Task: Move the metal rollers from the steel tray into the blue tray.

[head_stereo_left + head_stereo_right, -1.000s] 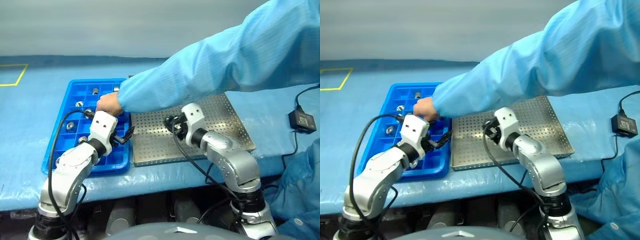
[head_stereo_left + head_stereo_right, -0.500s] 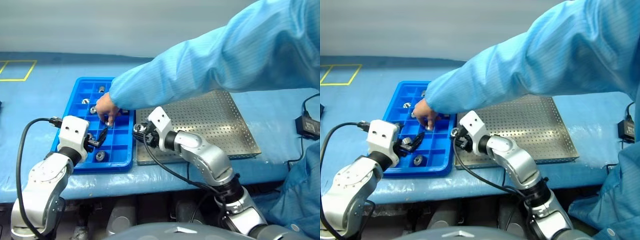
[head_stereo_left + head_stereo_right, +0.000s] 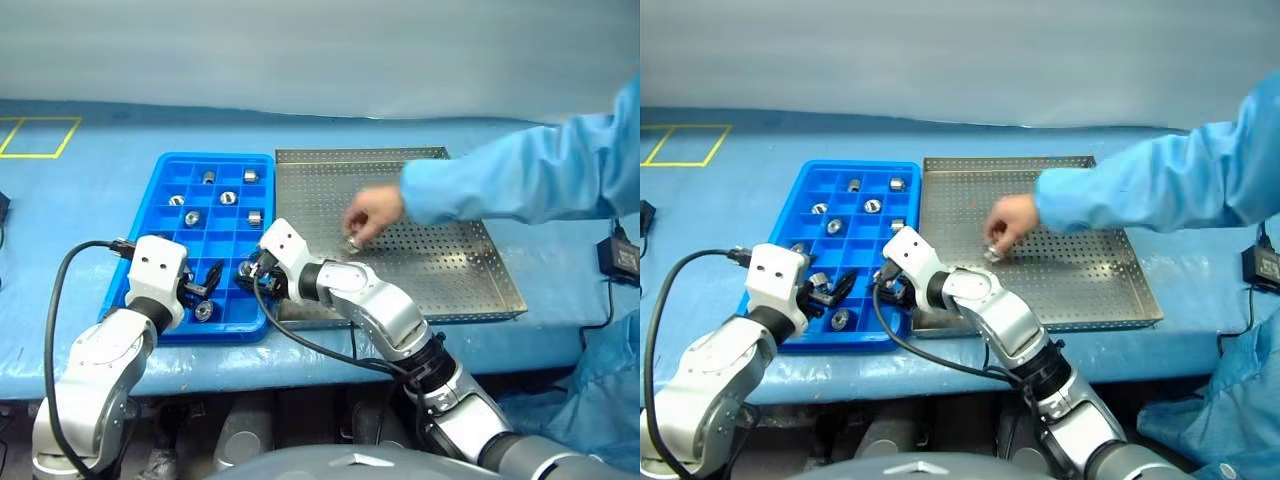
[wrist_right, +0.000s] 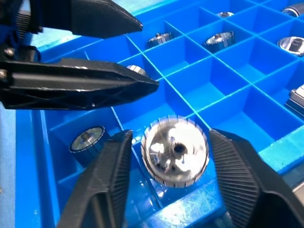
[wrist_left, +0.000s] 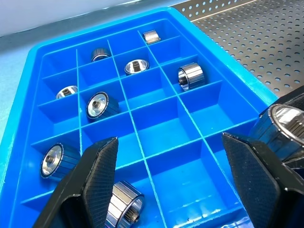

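We cannot see part of the right edge of the blue tray (image 3: pixel 160 170) because the right tool (image 3: pixel 248 272) and its arm sit in front of it. A roller (image 5: pixel 124 207) near the left tool (image 5: pixel 173 183) is half hidden behind one of the fingers (image 5: pixel 95 175). Another roller (image 5: pixel 284 127) is cut off by the picture's edge. The person's hand (image 3: pixel 372 215) covers part of something small and shiny on the steel tray (image 3: pixel 470 280); it is too blurred to tell what it is. The person's sleeve (image 3: pixel 520 180) runs off the picture's edge.
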Motion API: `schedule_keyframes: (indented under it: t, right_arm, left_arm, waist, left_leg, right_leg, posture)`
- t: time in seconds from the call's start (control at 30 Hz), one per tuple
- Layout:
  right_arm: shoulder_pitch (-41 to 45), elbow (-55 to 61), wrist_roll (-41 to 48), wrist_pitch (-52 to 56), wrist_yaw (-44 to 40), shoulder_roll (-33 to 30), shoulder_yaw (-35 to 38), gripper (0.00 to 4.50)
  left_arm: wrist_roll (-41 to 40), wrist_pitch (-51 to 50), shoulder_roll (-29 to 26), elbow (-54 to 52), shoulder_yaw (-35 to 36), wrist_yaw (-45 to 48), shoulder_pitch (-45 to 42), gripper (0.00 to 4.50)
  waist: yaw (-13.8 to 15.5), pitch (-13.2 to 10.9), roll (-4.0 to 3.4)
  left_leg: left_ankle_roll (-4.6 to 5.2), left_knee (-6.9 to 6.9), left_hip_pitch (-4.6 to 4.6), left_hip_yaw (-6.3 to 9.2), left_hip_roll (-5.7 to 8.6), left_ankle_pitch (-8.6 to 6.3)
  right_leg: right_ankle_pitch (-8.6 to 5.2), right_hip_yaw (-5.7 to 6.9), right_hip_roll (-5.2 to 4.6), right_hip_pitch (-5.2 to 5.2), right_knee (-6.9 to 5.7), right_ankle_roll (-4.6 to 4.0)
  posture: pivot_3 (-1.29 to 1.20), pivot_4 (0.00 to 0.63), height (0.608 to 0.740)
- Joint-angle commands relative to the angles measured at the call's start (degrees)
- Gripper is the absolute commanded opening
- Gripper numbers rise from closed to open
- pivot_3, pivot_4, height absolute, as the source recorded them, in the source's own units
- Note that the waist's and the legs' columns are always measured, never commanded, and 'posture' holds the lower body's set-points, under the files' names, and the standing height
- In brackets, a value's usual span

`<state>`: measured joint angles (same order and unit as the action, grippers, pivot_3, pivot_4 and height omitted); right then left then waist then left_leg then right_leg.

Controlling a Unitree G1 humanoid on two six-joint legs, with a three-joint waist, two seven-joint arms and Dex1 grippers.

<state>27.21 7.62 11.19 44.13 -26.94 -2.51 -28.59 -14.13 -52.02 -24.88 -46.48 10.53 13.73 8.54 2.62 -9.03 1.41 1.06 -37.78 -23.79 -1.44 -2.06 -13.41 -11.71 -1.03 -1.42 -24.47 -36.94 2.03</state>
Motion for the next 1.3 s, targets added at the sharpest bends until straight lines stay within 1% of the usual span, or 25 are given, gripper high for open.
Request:
schedule_keyframes:
  t: [0.03, 0.2, 0.27, 0.37, 0.47, 0.53, 0.63, 0.73, 0.83, 1.03, 1.3]
  right_arm:
    - [0.5, 2.3, -0.9, -3.1, 1.1, 0.2, 2.2, 3.62]
    - [-1.9, 7.4, -0.3, -1.2, 4.8, -0.6, 8.5, 3.62]
    - [-4.0, 10.1, -0.7, 0.7, 6.8, -1.8, 11.0, 3.62]
    - [-8.9, 14.1, -2.3, 4.5, 10.2, -5.2, 14.7, 3.62]
    - [-11.7, 15.4, -2.4, 7.6, 12.9, -6.0, 18.1, 3.62]
    - [-12.5, 15.8, -2.1, 8.0, 13.8, -5.7, 19.5, 3.62]
    - [-12.7, 15.9, -2.4, 7.5, 14.8, -5.2, 20.1, 3.62]
    - [-12.4, 15.0, -2.0, 6.9, 15.5, -3.9, 20.7, 3.62]
    - [-11.4, 11.8, -2.1, 5.4, 15.5, -2.9, 20.8, 3.62]
    - [-8.6, 3.8, -3.5, 1.8, 17.6, -1.4, 22.3, 3.62]
    - [-7.9, 0.9, -4.1, 1.3, 17.9, -1.3, 22.6, 3.62]
  left_arm:
    - [0.0, 0.5, 0.1, -2.6, 0.3, -0.3, 0.2, 3.8]
    - [-0.6, 1.9, 0.5, -1.1, -1.5, 0.7, -1.8, 3.8]
    - [-0.7, 2.9, 1.2, 0.0, -3.6, 1.0, -3.4, 3.8]
    - [-0.8, 5.8, 3.3, 3.5, -8.9, 2.1, -7.1, 3.8]
    - [-1.9, 9.1, 6.5, 7.3, -12.2, 3.6, -10.7, 3.8]
    - [-1.4, 10.9, 7.2, 10.0, -15.0, 5.0, -12.9, 3.8]
    - [-1.0, 12.3, 7.4, 13.0, -17.1, 6.3, -15.1, 3.8]
    - [-0.7, 13.0, 7.0, 14.4, -17.4, 6.7, -15.8, 3.8]
    - [-0.6, 13.1, 6.3, 14.8, -17.5, 7.2, -15.7, 3.8]
    - [-0.3, 12.4, 6.1, 13.1, -16.9, 6.4, -14.1, 3.8]
    - [-0.1, 11.9, 6.2, 10.5, -15.9, 4.4, -10.5, 3.8]
  waist:
    - [0.0, 0.0, 0.0]
    - [0.1, 0.0, 0.0]
    - [0.3, 0.0, 0.01]
    - [0.5, 0.0, 0.03]
    - [-0.2, 0.0, 0.01]
    - [-0.9, 0.0, 0.01]
    - [-2.2, 0.0, -0.02]
    - [-3.2, 0.0, -0.02]
    - [-3.8, 0.0, -0.02]
    - [-3.7, 0.0, -0.02]
    - [-3.1, 0.0, -0.02]
  left_leg:
    - [0.0, 0.0, 0.0, 0.0, 0.0, 0.0]
    - [0.0, 0.0, -0.02, 0.02, 0.01, 0.0]
    - [0.0, 0.0, -0.03, 0.04, 0.03, 0.0]
    - [0.0, -0.02, -0.03, 0.06, 0.09, 0.0]
    - [0.01, -0.03, -0.06, -0.01, 0.08, 0.0]
    - [0.01, -0.03, -0.05, -0.07, 0.08, 0.0]
    - [0.01, 0.0, -0.01, -0.08, 0.22, 0.0]
    - [0.01, 0.02, -0.02, -0.05, 0.2, 0.0]
    - [0.01, 0.02, -0.02, -0.05, 0.22, 0.0]
    - [0.03, -0.07, -0.02, -0.08, 0.3, 0.01]
    - [0.02, 0.0, -0.04, -0.02, 0.3, 0.01]
  right_leg:
    - [0.0, 0.0, 0.0, 0.0, 0.0, 0.0]
    - [0.0, 0.01, -0.02, 0.0, 0.01, 0.0]
    - [-0.03, 0.04, -0.05, 0.02, 0.04, 0.05]
    - [-0.03, 0.04, -0.1, 0.06, 0.08, 0.06]
    - [-0.01, 0.02, -0.09, 0.02, 0.07, 0.03]
    - [0.01, -0.01, -0.03, -0.02, 0.02, -0.01]
    - [0.01, -0.02, 0.09, -0.04, 0.0, -0.02]
    - [0.01, -0.02, 0.16, -0.03, -0.01, -0.02]
    - [0.03, -0.06, 0.14, -0.03, 0.01, 0.02]
    - [0.06, -0.09, 0.04, 0.01, 0.02, 0.08]
    - [0.05, -0.09, 0.05, -0.01, 0.01, 0.05]
  posture:
    - [0.21, 0.15, 0.74]
    - [0.18, 0.15, 0.74]
    - [0.15, 0.15, 0.74]
    - [0.12, 0.15, 0.74]
    - [0.07, 0.15, 0.74]
    - [0.05, 0.15, 0.74]
    - [0.01, 0.15, 0.74]
    - [0.0, 0.15, 0.74]
    - [0.0, 0.15, 0.74]
    - [0.05, 0.15, 0.74]
    - [0.08, 0.15, 0.74]
